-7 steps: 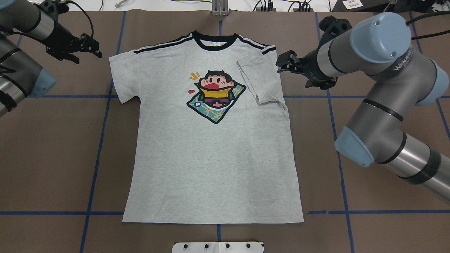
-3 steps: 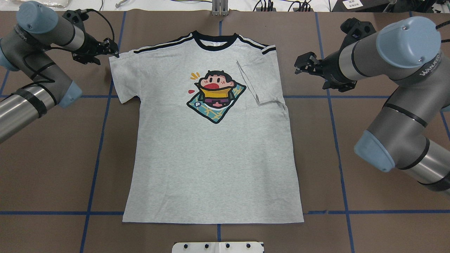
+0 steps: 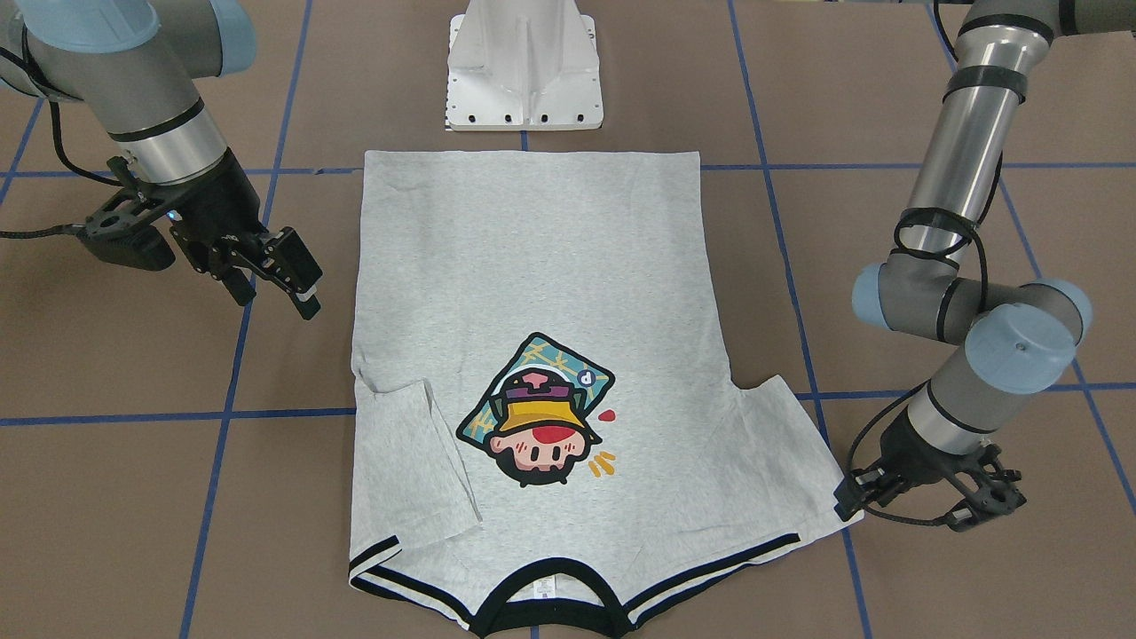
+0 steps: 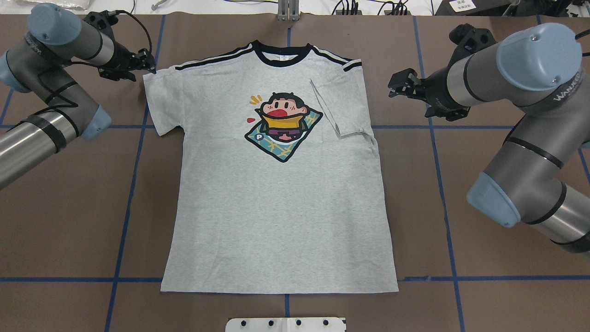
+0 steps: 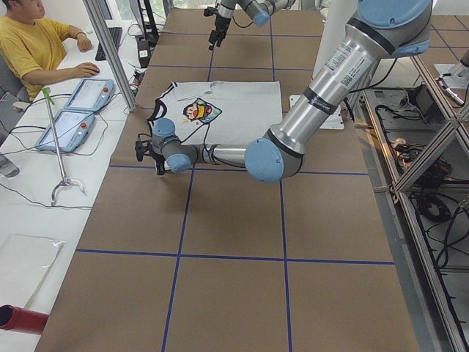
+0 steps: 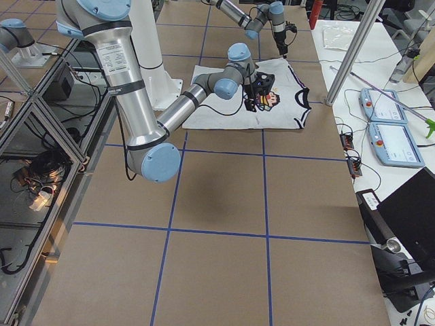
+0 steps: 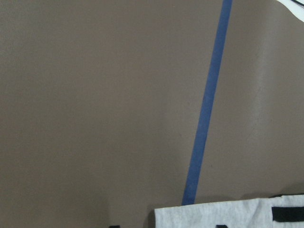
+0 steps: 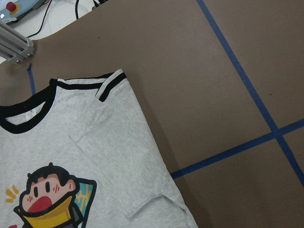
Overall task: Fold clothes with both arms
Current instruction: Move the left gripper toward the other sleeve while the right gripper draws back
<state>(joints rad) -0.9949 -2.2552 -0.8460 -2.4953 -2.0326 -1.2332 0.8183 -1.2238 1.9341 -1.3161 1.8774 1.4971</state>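
Observation:
The grey T-shirt (image 4: 276, 207) lies flat and face up on the brown table, its black collar on the far side from the robot's base. The sleeve on the overhead view's right (image 4: 339, 106) is folded in over the chest. The other sleeve (image 4: 159, 99) is spread out. My left gripper (image 4: 147, 63) is open at that sleeve's outer top corner, low over the table; it also shows in the front view (image 3: 850, 501). The left wrist view shows just the sleeve corner (image 7: 228, 213). My right gripper (image 4: 397, 85) is open and empty, apart from the shirt on its left.
The white pedestal base (image 4: 286, 324) stands just beyond the shirt's hem. Blue tape lines (image 4: 133, 184) cross the brown table. An aluminium post (image 4: 288, 11) stands at the far edge. An operator (image 5: 29, 44) sits by two teach pendants (image 5: 73, 110) beyond the table.
My left gripper has moved right, to the spread sleeve's corner. My right gripper has drawn back to the right, away from the folded sleeve. The shirt has not moved.

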